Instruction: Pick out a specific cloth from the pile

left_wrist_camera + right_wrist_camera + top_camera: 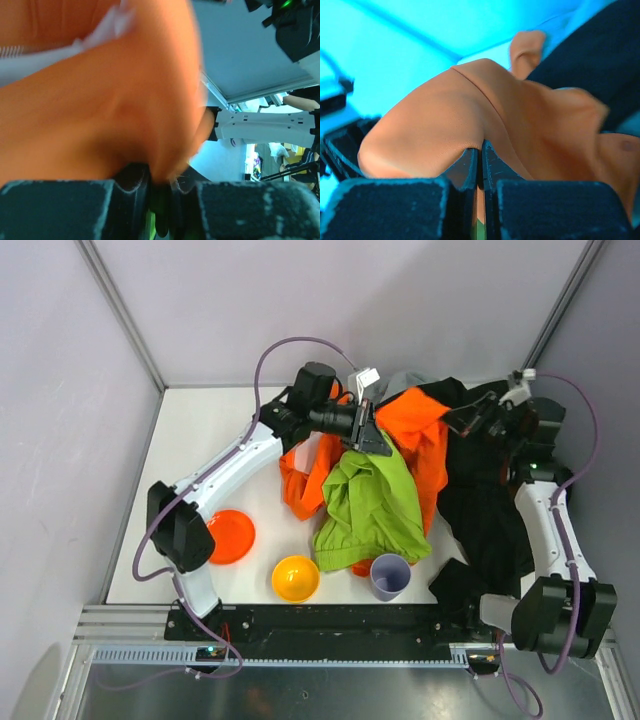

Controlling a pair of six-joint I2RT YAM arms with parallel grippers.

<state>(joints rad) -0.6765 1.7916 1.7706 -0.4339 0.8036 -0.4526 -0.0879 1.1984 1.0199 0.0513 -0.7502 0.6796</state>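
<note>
Main worry here: the orange garment (425,435) hangs right beside the left gripper (372,440). A pull away could drag it along with the green cloth (365,505), or the thin pinch could slip. The cloth's lower hem sits just beside the purple cup (390,576) and near the yellow bowl (295,578), so a swing might tip them.

The left gripper is pinched onto the cloth's top edge, and the cloth hangs below it at centre frame. At upper right, the right gripper (462,422) is clamped on orange fabric.
</note>
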